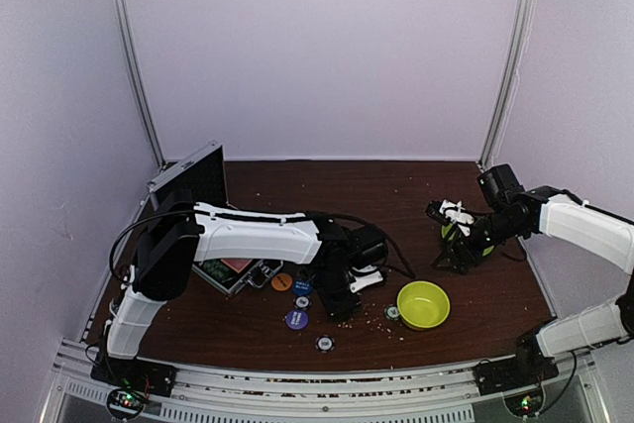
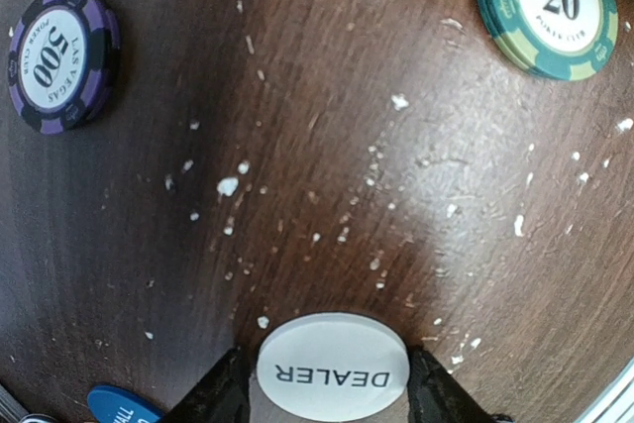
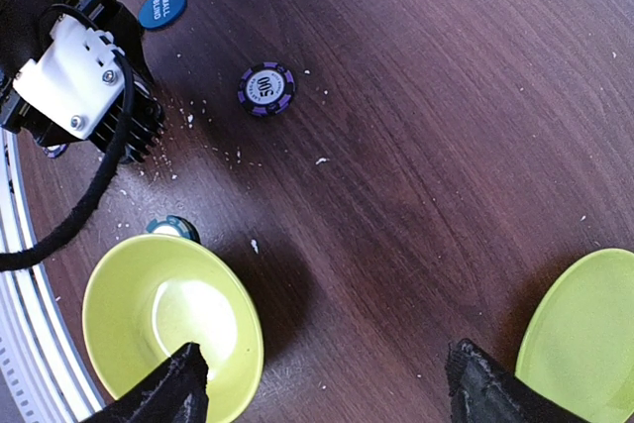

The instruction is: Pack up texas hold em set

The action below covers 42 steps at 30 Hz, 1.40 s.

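Observation:
The silver case [image 1: 230,272] lies open at the left, its lid [image 1: 193,177] standing up. My left gripper [image 1: 344,309] is low over the table and shut on a white round DEALER button [image 2: 333,364], one finger on each side of it. A purple 500 chip [image 2: 61,56] and a green 20 chip [image 2: 550,9] lie ahead of it. Orange [image 1: 282,281], blue [image 1: 302,287] and purple [image 1: 296,319] buttons lie near the case. My right gripper [image 3: 327,369] is open and empty, up above the table between bowl and plate.
A lime-green bowl [image 1: 423,304] stands right of the left gripper, with the green chip [image 3: 170,230] at its rim. A lime-green plate [image 3: 580,334] lies under the right arm. Another chip [image 1: 324,343] lies near the front rail. Crumbs are scattered on the table.

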Each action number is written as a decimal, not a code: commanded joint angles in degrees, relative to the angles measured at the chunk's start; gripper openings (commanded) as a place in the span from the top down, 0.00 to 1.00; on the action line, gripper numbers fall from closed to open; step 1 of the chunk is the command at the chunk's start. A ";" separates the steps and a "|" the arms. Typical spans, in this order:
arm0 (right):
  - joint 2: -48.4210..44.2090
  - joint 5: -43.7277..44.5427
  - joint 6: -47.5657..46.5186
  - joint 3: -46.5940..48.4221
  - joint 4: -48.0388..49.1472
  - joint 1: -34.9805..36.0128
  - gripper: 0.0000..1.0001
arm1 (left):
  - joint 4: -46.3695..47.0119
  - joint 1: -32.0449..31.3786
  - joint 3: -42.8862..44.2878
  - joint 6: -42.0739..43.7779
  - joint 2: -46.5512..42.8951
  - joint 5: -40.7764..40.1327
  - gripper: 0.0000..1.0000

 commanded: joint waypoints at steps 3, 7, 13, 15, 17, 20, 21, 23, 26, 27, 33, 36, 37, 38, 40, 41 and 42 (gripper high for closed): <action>-0.67 -0.11 -0.47 1.49 -0.88 0.36 0.17 | -2.56 0.07 -1.04 -0.56 0.82 0.11 0.46; -0.63 -0.07 -0.52 1.62 -0.89 0.39 0.17 | -3.72 0.07 -0.86 -1.62 1.01 -0.51 0.50; -0.65 -0.07 -0.45 1.53 -0.89 0.39 0.17 | -4.54 0.78 -0.63 -1.68 -0.53 -2.19 0.58; -0.56 -0.08 -0.47 1.51 -0.89 0.39 0.17 | -3.85 1.22 -0.32 -1.67 -2.33 -2.78 0.58; -0.61 -0.05 -0.52 1.58 -0.89 0.39 0.17 | -3.03 1.66 0.55 -1.86 -4.78 -2.96 0.58; -0.56 -0.01 -0.47 1.47 -0.89 0.39 0.17 | -2.72 2.42 1.89 -1.94 -7.56 -3.01 0.57; -0.56 0.01 -0.46 1.49 -0.89 0.39 0.17 | -2.71 2.85 1.94 -1.92 -8.53 -3.27 0.57; -0.56 0.01 -0.48 1.45 -0.87 0.43 0.17 | -2.71 4.02 1.24 -2.02 -10.61 -3.88 0.57; -0.54 0.01 -0.52 1.45 -0.89 0.40 0.17 | -2.76 7.64 -2.17 -2.46 -14.37 -6.18 0.57; -0.46 -0.01 -0.58 1.51 -0.96 0.47 0.17 | -2.70 9.29 -3.76 -2.81 -15.67 -7.09 0.57; -0.47 0.10 -0.63 1.56 -0.97 0.47 0.17 | -2.40 19.59 -15.47 -4.85 -22.21 -11.74 0.57; -0.48 0.18 -0.61 1.58 -0.98 0.47 0.16 | -1.02 24.31 -20.06 -5.35 -24.28 -13.79 0.57; -0.47 0.26 -0.64 1.56 -0.98 0.47 0.17 | -0.82 25.80 -21.23 -5.51 -24.86 -14.23 0.57; -0.47 0.24 -0.71 1.58 -0.98 0.51 0.17 | -0.56 27.04 -22.16 -5.74 -25.23 -14.65 0.57; -0.47 0.30 -0.61 1.58 -0.98 0.51 0.17 | -0.13 29.11 -23.86 -6.20 -25.85 -16.31 0.57; -0.45 0.36 -0.64 1.58 -0.98 0.46 0.17 | 0.02 29.88 -24.49 -6.46 -25.98 -16.65 0.57; -0.47 0.37 -0.65 1.56 -0.98 0.47 0.17 | 0.12 30.80 -24.98 -6.57 -25.99 -17.13 0.57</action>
